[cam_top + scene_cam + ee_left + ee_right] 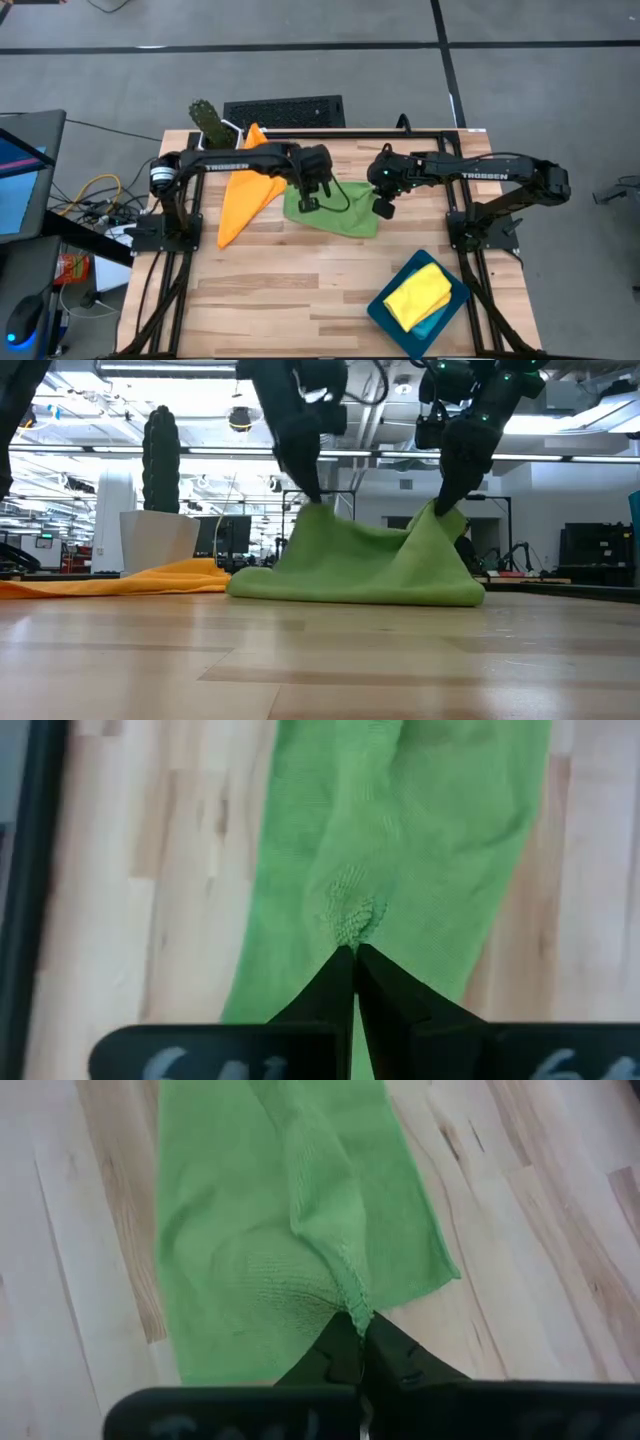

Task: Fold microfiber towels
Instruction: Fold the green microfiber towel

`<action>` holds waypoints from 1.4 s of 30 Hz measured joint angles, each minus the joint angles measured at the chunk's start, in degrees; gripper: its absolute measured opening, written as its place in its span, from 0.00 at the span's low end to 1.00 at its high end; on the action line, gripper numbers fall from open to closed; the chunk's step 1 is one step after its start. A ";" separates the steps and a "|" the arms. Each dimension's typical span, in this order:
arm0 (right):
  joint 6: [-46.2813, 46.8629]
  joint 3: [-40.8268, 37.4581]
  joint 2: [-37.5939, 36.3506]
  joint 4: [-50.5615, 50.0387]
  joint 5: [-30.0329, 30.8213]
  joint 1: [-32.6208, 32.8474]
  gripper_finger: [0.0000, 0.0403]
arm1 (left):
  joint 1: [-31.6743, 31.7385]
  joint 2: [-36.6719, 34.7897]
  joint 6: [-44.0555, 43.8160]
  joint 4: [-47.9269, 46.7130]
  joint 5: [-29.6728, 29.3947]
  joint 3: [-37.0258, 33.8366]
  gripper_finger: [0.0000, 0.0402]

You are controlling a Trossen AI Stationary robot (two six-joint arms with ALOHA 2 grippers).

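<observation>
You are looking down on a wooden table (300, 290) with two dark arms reaching toward its middle. A green towel (335, 208) is lying crumpled near the table's centre, and both grippers are gripping it.

Your left gripper (308, 200) is pinching the towel's left edge. In the left wrist view its fingers (335, 985) are pressed together with a small tuft of green cloth (400, 840) bunching at their tips.

Your right gripper (383, 207) is pinching the towel's right edge. In the right wrist view its fingers (345, 1342) are closed on a raised fold of the green towel (270, 1220), which is spreading out flat on the wood beyond.

From table height, the left gripper (313, 498) and the right gripper (447, 505) are each lifting a peak of the green towel (360, 568), while the cloth is sagging between the two peaks and its lower part is resting on the table.

An orange towel (245, 190) is lying spread out just left of the green one, under the left arm. A yellow towel (420, 293) is sitting folded in a teal tray (385, 312) near the table's front right corner, well apart from the grippers; a strip of light blue is showing under it. A black panel (285, 110) is showing beyond the table's far edge.
</observation>
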 joint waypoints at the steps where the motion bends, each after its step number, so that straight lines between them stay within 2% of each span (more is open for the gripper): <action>1: 0.19 0.01 -0.02 0.42 0.12 0.00 0.05 | 0.26 -0.27 -0.20 -2.51 0.05 1.84 0.00; 5: -0.61 3.11 -1.73 -1.99 0.33 -0.02 0.03 | 1.13 -1.02 0.13 -11.40 0.45 10.44 0.00; 7: -1.79 5.79 -3.31 -1.87 3.06 -0.12 0.02 | 1.75 -1.20 1.47 -14.69 -2.31 14.29 0.00; 11: -8.21 11.85 -4.93 -2.41 14.40 -2.66 0.03 | 4.95 -1.18 6.81 -17.25 -11.56 20.62 0.00; 14: -15.67 17.53 -4.68 -2.72 25.77 -6.74 0.03 | 9.13 -1.18 11.58 -15.34 -17.84 24.24 0.00; 16: -21.87 21.18 -4.59 -1.46 30.07 -10.18 0.02 | 12.47 -1.15 14.29 -12.29 -20.51 26.70 0.00; 21: -31.89 27.47 -4.46 8.51 30.68 -17.70 0.03 | 19.64 -1.05 19.44 -4.59 -22.27 33.78 0.00; 26: -31.42 31.35 -4.46 9.18 27.57 -20.60 0.03 | 21.76 -1.02 20.60 -2.30 -18.22 38.35 0.00; 30: -26.55 31.37 -4.48 4.04 25.92 -19.28 0.03 | 20.69 -1.05 17.44 -7.18 -16.67 38.12 0.00; 33: -20.27 29.13 -4.64 -1.68 22.83 -17.13 0.03 | 19.20 -1.07 14.32 -12.95 -14.28 35.25 0.00; 37: -11.35 23.22 -4.63 -8.93 18.21 -12.28 0.02 | 15.94 -1.05 8.97 -19.13 -8.78 27.08 0.00; 42: -1.73 13.69 -4.63 -13.10 16.81 -2.80 0.04 | 9.20 -1.02 5.51 -21.37 -6.13 13.86 0.00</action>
